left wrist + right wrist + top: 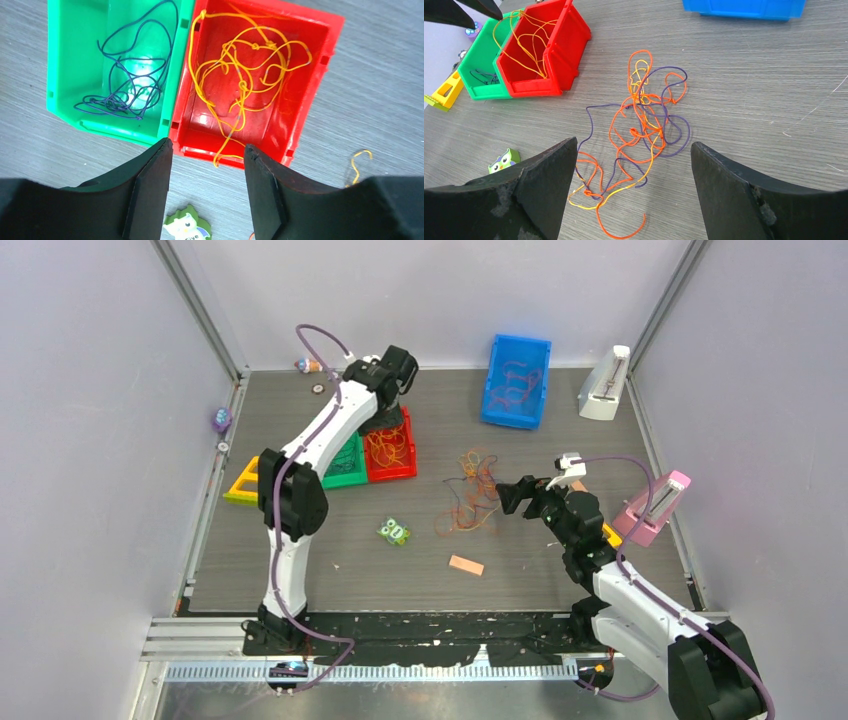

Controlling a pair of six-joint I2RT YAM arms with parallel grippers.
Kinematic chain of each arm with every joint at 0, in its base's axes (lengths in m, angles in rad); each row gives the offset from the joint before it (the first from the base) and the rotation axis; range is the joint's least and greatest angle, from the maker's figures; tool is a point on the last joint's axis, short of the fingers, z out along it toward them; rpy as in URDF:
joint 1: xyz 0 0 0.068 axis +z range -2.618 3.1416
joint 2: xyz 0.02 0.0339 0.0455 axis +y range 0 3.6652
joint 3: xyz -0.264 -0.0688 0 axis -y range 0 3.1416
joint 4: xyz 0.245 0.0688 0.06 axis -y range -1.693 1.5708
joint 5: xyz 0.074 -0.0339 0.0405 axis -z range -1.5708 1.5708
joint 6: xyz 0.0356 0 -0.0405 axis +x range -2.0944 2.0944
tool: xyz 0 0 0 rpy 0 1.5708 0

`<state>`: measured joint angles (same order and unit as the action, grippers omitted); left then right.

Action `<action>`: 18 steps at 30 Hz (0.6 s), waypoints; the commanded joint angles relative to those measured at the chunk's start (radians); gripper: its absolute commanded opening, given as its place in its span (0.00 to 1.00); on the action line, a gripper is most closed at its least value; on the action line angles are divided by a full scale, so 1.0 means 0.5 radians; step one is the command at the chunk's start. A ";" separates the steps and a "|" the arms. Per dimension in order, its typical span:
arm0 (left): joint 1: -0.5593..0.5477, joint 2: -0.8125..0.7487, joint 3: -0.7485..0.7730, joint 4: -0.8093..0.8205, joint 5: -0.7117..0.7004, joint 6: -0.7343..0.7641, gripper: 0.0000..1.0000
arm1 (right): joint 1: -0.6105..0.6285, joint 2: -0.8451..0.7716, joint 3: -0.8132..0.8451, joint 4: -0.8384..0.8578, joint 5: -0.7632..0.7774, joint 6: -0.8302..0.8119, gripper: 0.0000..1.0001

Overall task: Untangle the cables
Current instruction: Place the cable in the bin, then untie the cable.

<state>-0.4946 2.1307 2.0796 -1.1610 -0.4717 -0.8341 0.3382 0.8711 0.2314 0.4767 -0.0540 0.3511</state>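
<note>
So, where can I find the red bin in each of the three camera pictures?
Top external: the red bin is left of centre, in the far half of the table.
Left wrist: upper middle to right, filling much of the picture.
Right wrist: upper left corner.
Shared landmark: the green bin, side by side with it in every view.

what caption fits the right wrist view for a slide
Open right hand above tangled orange and purple cables on the table.

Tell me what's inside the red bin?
The red bin holds loose yellow-orange cables, one strand trailing over its near rim. Nothing else shows; from above, the left arm hides part of it.
</note>
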 commanded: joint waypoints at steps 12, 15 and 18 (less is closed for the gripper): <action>0.002 -0.957 -0.882 0.634 0.452 0.762 0.94 | 0.005 0.225 0.127 -0.086 0.002 0.004 0.96; -0.011 -1.318 -1.432 1.082 0.856 0.865 1.00 | 0.003 0.363 0.269 -0.226 0.022 0.014 0.99; -0.078 -1.523 -1.749 1.378 1.112 0.911 1.00 | 0.006 0.514 0.404 -0.394 0.004 0.019 0.93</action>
<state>-0.4992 1.4750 1.3602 -0.7780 -0.1558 -0.4759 0.3386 1.0630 0.3195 0.3687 -0.0612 0.3534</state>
